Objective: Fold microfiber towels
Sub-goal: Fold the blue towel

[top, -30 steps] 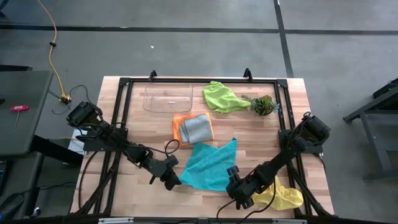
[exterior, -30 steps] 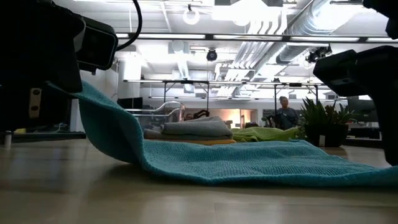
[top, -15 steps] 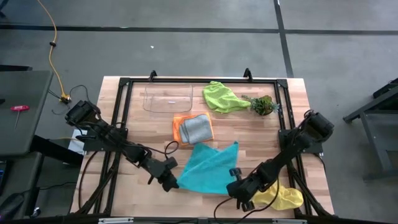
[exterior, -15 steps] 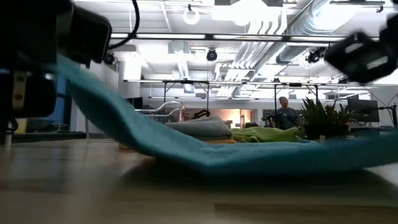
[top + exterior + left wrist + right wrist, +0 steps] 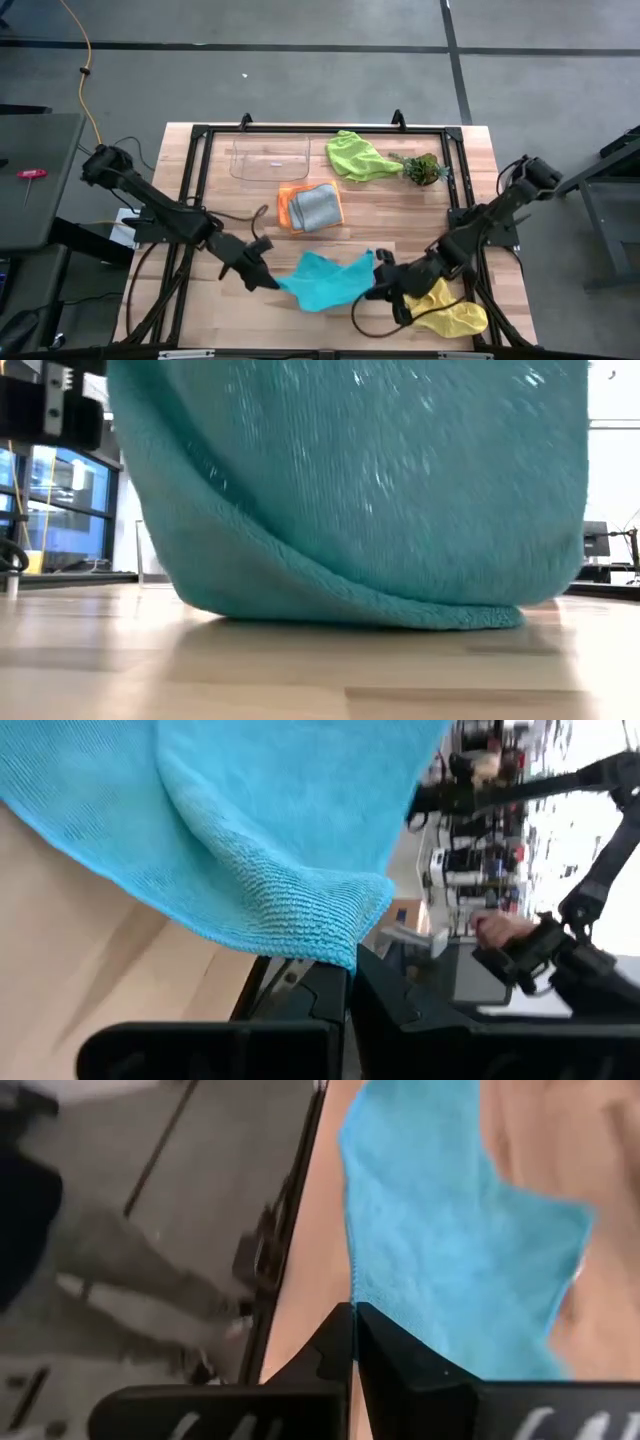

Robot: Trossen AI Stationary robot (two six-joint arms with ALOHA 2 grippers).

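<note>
With both corners pinched tight, our left gripper (image 5: 268, 280) and right gripper (image 5: 381, 283) are lifting the teal towel (image 5: 325, 279), its lower edge still on the table (image 5: 400, 215), sagging near the grey towel (image 5: 318, 206), so the fold is starting.

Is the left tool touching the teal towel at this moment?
Touching. In the left wrist view the left tool is shut on a corner of the teal towel; the high view shows the towel hanging between both tools.
</note>
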